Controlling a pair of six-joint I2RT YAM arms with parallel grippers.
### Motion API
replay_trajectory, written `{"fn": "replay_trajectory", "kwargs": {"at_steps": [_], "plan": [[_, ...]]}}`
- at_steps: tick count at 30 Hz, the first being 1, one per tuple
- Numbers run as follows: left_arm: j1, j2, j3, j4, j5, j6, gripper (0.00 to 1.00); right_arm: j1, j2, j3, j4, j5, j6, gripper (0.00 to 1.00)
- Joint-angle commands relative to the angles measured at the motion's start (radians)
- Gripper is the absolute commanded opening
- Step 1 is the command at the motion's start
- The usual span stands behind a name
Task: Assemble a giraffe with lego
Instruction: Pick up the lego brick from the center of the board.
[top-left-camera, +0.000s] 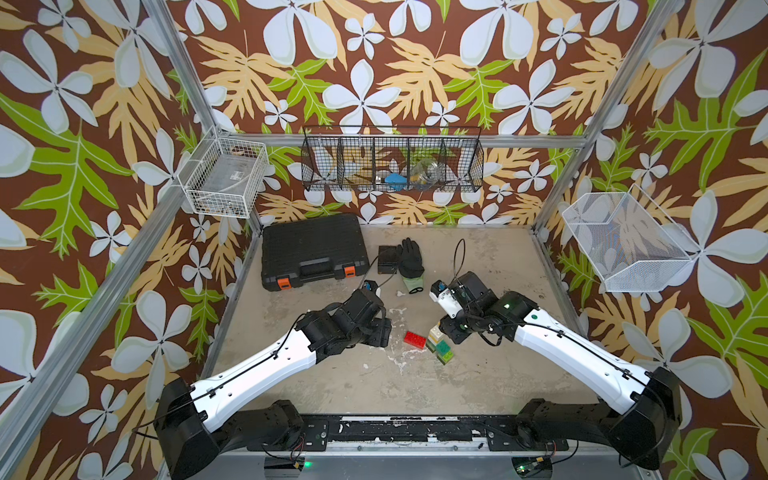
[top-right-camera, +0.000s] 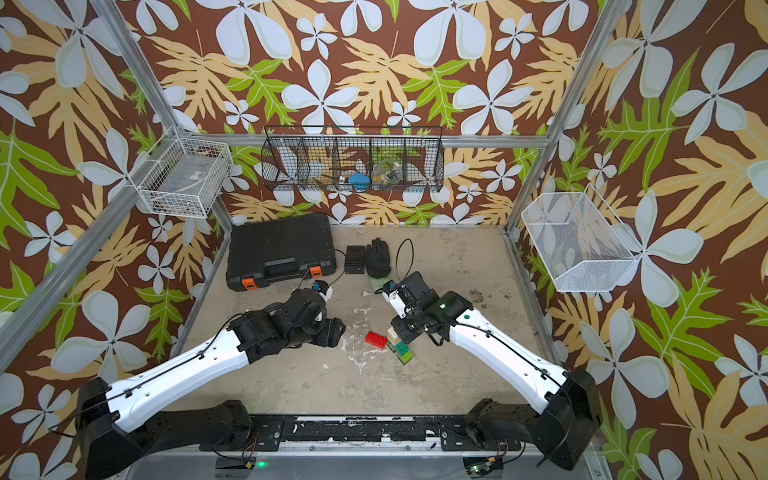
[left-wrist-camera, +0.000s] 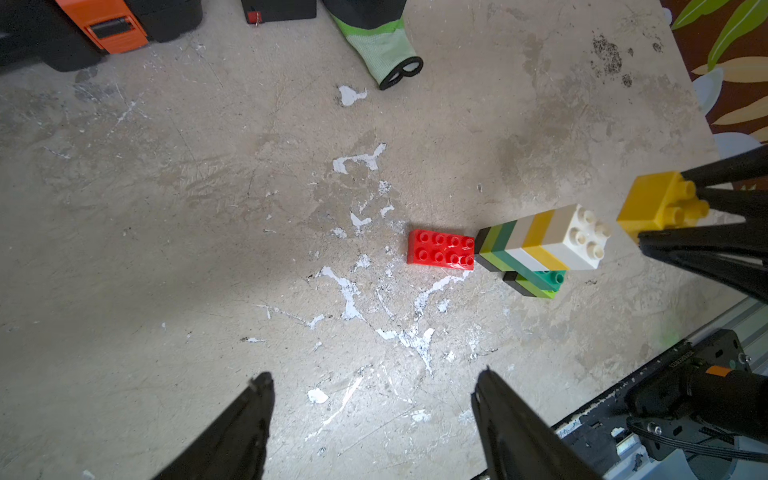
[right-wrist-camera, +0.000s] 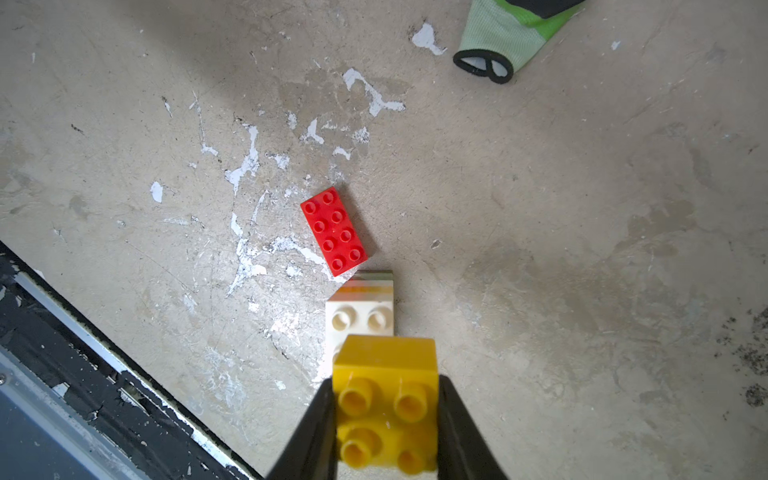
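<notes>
Light: bright, even, diffuse, from overhead. Both top views are a little soft and wide-angle, and the metal frame posts (top-left-camera: 187, 70) splay outward toward the picture edges. Shadows on the table (top-left-camera: 374, 386) are faint and soft-edged, with a short dark rim just beside the red brick (top-left-camera: 414, 338).

Left wrist view: table sharp. A broad dim band reaches the red brick on its side away from the giraffe (left-wrist-camera: 540, 245). Small glints on the brick's studs.

Right wrist view: red brick crisp. The yellow brick (right-wrist-camera: 386, 361) nearest the lens is soft, and the giraffe's striped flank between those 2 is smeared. Right gripper (right-wrist-camera: 386, 419) fingers (right-wrist-camera: 311, 440) are dark and blurred.
</notes>
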Motion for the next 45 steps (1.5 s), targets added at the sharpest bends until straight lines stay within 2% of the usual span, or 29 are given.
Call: {"fn": "replay_trajectory", "kwargs": {"at_steps": [1, 11, 13, 16, 17, 21, 25, 30, 37, 45], "plan": [[0.001, 0.009, -0.006, 0.012, 0.005, -0.004, 0.79, 0.0, 0.014, 0.003, 0.011, -0.021, -0.027, 0.23], [0.001, 0.03, -0.03, 0.043, 0.026, 0.01, 0.81, -0.008, -0.034, 0.013, -0.012, 0.013, 0.032, 0.22], [0.002, 0.056, -0.057, 0.082, 0.045, 0.01, 0.85, -0.027, -0.067, -0.005, -0.012, -0.005, 0.058, 0.22], [0.0, 0.1, -0.091, 0.146, 0.063, 0.02, 0.99, -0.038, -0.105, -0.028, -0.016, -0.015, 0.096, 0.22], [0.0, 0.112, -0.097, 0.165, 0.071, 0.021, 1.0, -0.04, -0.115, -0.035, -0.016, -0.016, 0.109, 0.22], [-0.008, 0.158, -0.102, 0.231, 0.095, 0.023, 1.0, -0.05, -0.156, -0.075, 0.004, -0.036, 0.171, 0.22], [-0.053, 0.211, -0.075, 0.26, 0.069, 0.032, 1.0, -0.065, -0.183, -0.114, 0.021, -0.046, 0.211, 0.22], [-0.101, 0.286, -0.062, 0.302, 0.02, 0.039, 1.0, -0.132, -0.211, -0.152, 0.014, -0.077, 0.24, 0.22], [-0.115, 0.384, -0.054, 0.351, -0.006, 0.076, 1.0, -0.238, -0.239, -0.166, 0.02, -0.162, 0.238, 0.22], [-0.134, 0.468, -0.019, 0.393, 0.009, 0.088, 1.0, -0.251, -0.207, -0.143, 0.005, -0.17, 0.207, 0.22]]}}
